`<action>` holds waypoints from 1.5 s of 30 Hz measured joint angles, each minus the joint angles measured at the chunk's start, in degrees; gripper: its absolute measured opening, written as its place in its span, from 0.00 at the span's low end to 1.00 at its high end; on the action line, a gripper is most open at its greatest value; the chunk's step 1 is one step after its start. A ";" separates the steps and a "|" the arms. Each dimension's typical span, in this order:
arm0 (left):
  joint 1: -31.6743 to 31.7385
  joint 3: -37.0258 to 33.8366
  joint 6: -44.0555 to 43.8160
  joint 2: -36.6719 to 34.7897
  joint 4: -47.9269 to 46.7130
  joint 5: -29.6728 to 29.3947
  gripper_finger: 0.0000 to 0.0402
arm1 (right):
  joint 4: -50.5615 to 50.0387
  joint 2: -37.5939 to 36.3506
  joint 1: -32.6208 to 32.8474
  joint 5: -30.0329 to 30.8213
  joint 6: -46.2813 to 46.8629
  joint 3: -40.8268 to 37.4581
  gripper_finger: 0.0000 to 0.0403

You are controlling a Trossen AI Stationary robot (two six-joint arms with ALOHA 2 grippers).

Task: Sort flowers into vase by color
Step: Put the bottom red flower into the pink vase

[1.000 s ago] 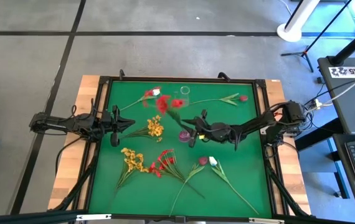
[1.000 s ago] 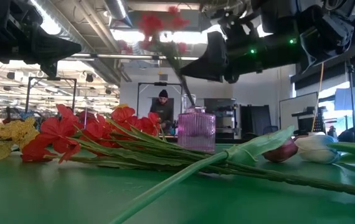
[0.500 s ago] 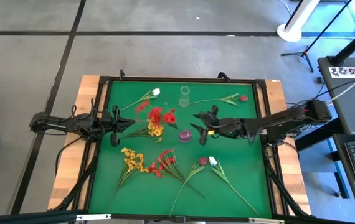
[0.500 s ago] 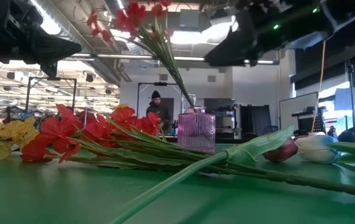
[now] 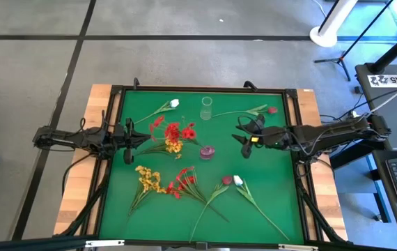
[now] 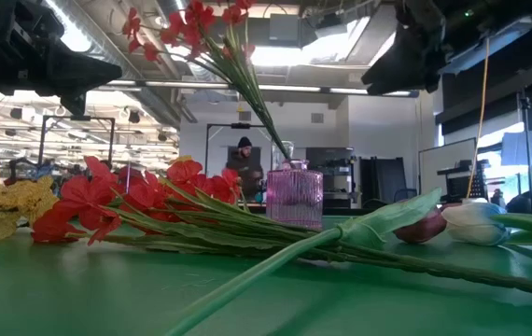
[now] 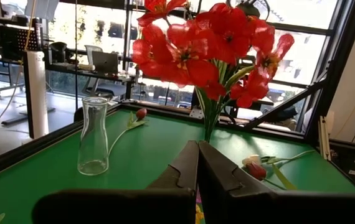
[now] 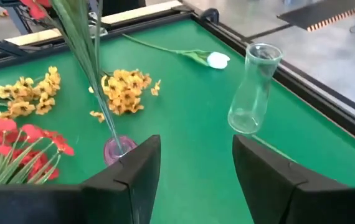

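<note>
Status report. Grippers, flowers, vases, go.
Right gripper open, clear of the pink vase. Red flower bunch stands in it, leaning. Left gripper shut, parked at the left edge. Clear vase empty; other flowers lie on the mat.

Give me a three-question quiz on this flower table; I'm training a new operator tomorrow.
1. True or false: the red blossom cluster stands in the pink ribbed glass vase.
2. What does the clear glass vase hold? A) tulips B) nothing C) yellow flowers
3. Fill in: the right gripper has its fingers ___.

Key: 1 true; 2 B; 3 open.
</note>
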 joint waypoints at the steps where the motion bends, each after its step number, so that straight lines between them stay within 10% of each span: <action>1: 0.02 0.00 0.00 0.00 0.00 -0.02 0.00 | 0.00 0.08 0.00 0.00 0.54 0.00 0.49; 15: 0.00 0.00 -0.66 0.00 0.19 0.17 0.00 | 1.82 4.13 10.71 -2.81 0.55 -0.02 0.49; 24: -0.02 0.00 -17.88 0.00 11.09 2.24 0.00 | 1.75 4.13 15.13 4.05 0.17 -0.02 0.49; 31: -5.41 0.40 -18.69 3.51 20.00 21.47 0.00 | 1.71 4.13 14.95 6.57 -1.33 -0.02 0.49; 45: -17.11 15.08 -4.78 33.63 20.64 1.99 0.00 | 1.82 4.12 14.95 11.18 -5.32 -0.02 0.49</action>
